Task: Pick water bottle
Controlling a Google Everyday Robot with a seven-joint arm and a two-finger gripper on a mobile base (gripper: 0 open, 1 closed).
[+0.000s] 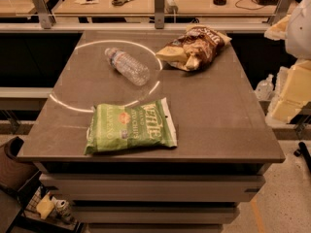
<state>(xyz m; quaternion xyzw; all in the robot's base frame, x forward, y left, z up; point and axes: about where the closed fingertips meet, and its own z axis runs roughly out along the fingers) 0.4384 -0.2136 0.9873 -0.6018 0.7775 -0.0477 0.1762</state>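
Jaws not visible: I cannot pick out the gripper, only pale arm segments (291, 89) at the right edge of the frame, so I cannot tell its opening or whether it holds anything. Water bottle (127, 66) lies on its side, upper left of centre on the table (218, 120), long axis diagonal, cap toward upper left, base toward lower right. It lies well to the left of the arm, untouched. Brown snack bag (194, 47) sits between bottle and arm; green chip bag (130, 127) lies below the bottle, apart. I judge the approach must cross leftward and close across the bottle's axis.
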